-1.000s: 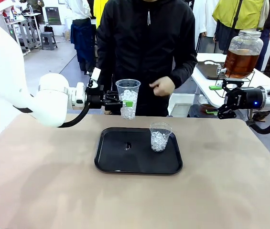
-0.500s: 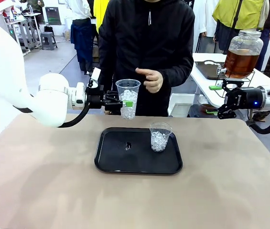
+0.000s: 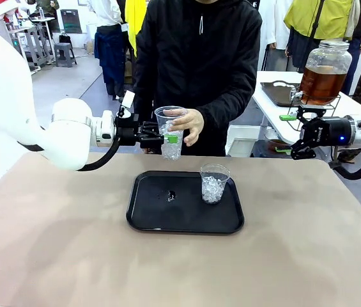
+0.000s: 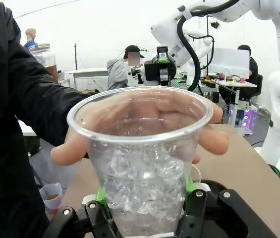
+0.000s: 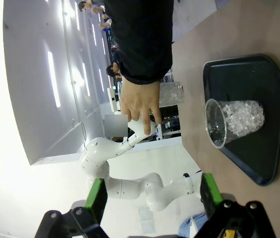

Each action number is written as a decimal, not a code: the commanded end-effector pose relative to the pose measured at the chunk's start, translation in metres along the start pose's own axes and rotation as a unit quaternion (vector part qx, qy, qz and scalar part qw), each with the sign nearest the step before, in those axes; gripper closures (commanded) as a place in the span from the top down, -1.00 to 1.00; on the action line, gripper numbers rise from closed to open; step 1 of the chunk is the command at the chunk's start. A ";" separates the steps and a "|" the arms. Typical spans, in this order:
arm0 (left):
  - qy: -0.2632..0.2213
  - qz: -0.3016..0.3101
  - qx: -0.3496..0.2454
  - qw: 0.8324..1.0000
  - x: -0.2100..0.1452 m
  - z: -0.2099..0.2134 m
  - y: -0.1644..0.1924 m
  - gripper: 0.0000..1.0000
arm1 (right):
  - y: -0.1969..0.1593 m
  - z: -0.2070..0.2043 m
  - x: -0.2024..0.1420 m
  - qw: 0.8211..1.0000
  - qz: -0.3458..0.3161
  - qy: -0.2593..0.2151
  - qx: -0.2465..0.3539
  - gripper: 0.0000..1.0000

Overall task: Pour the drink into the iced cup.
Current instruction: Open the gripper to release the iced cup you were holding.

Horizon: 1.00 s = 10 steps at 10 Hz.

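Observation:
A clear plastic iced cup (image 3: 169, 115) is held upright above the table's far edge, with my left gripper (image 3: 170, 137) shut on its lower part. In the left wrist view the green pads of that gripper (image 4: 144, 198) press the cup (image 4: 140, 163) from both sides. The person's hand (image 3: 190, 125) wraps around its far side. A second iced cup (image 3: 214, 184) stands on the black tray (image 3: 161, 217). The amber drink fills a glass jar (image 3: 321, 83) on the side table. Beside that jar my right gripper (image 3: 285, 134) is open and holds nothing.
A small dark speck (image 3: 170, 195) lies on the tray's middle. The person stands at the far edge right behind the held cup. The right wrist view shows the tray (image 5: 258, 79), its cup (image 5: 234, 121) and the person's hand (image 5: 140, 104). Bare tan tabletop surrounds the tray.
The person's hand reached left and closed around the cup in my left gripper. Both arms kept still.

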<state>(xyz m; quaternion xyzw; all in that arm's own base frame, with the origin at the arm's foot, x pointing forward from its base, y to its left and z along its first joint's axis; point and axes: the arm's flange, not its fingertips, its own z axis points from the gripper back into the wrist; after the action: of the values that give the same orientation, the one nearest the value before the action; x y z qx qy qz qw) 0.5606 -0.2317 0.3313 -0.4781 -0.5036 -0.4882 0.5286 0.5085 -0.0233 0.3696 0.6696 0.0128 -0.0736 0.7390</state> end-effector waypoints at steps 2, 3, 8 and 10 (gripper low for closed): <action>-0.004 -0.009 -0.001 1.000 0.005 0.000 -0.002 0.29 | 0.001 -0.001 0.000 1.000 0.001 -0.003 -0.001 1.00; -0.004 -0.009 -0.001 1.000 0.005 0.000 -0.002 0.29 | 0.001 -0.001 0.000 1.000 0.001 -0.003 -0.001 1.00; -0.004 -0.009 -0.001 1.000 0.005 0.000 -0.002 0.29 | 0.001 -0.001 0.000 1.000 0.001 -0.003 -0.001 1.00; -0.004 -0.009 -0.001 1.000 0.005 0.000 -0.002 0.29 | 0.001 -0.001 0.000 1.000 0.001 -0.003 -0.001 1.00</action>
<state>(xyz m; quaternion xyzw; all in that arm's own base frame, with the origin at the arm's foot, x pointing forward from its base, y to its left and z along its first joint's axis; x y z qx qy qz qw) 0.5607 -0.2317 0.3319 -0.4779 -0.5040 -0.4884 0.5282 0.5085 -0.0233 0.3696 0.6696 0.0128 -0.0736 0.7390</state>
